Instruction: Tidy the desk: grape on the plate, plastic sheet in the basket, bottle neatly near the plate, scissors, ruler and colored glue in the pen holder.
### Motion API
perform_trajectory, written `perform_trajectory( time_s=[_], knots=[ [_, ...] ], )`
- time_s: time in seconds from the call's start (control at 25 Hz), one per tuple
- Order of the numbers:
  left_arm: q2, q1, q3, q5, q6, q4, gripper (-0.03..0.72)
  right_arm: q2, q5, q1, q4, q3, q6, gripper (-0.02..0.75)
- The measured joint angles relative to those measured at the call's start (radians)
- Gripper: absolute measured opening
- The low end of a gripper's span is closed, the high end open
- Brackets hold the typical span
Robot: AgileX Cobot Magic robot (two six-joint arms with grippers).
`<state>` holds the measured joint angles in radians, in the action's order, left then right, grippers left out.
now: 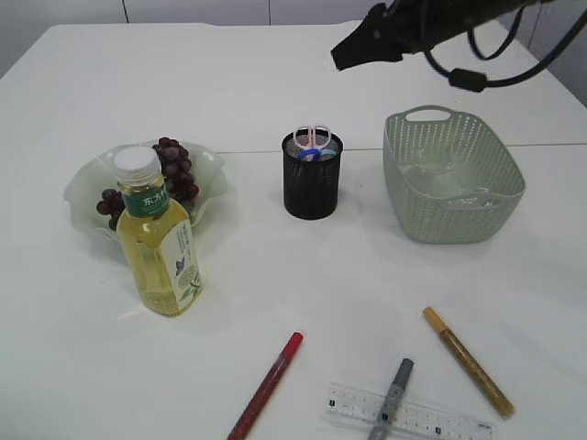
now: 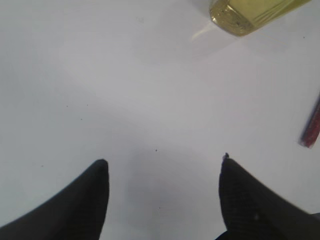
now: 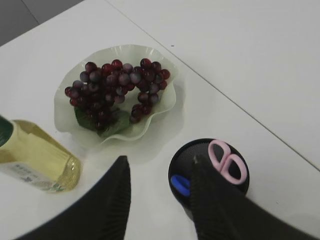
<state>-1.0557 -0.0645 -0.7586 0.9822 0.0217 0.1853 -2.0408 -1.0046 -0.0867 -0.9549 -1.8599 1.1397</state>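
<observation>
Right pincer (image 3: 157, 170) is spread and empty, scissors (image 3: 226, 160) just below it in the pen holder (image 3: 176, 160). The ruler (image 1: 408, 412), well away, looks thin, stiff and slippery, so I'd grab one long edge.

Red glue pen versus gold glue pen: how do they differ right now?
The red glue pen lies left of the ruler, its top leaning right; the gold glue pen lies to the ruler's right, leaning left. The red one runs off the exterior view's bottom edge; the gold one shows whole. Both lie flat on the table, outside the pen holder.
</observation>
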Motion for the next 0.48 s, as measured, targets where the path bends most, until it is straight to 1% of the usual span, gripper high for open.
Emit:
perform_trajectory(
  time_s=[0.16, 0.28, 0.4, 0.48],
  knots=[
    [0.000, 0.000, 0.000, -0.009, 0.000, 0.000, 0.506, 0.136, -0.048, 0.000, 0.158, 0.019, -0.189, 0.294],
    [0.000, 0.000, 0.000, -0.011, 0.000, -0.002, 0.506, 0.228, -0.088, 0.000, 0.238, 0.080, -0.288, 0.294],
    [0.000, 0.000, 0.000, -0.014, 0.000, -0.002, 0.505, 0.322, -0.098, 0.000, 0.283, 0.200, -0.312, 0.294],
    [0.000, 0.000, 0.000, -0.018, 0.000, -0.002, 0.505, 0.389, -0.094, 0.000, 0.298, 0.313, -0.314, 0.294]
  ],
)
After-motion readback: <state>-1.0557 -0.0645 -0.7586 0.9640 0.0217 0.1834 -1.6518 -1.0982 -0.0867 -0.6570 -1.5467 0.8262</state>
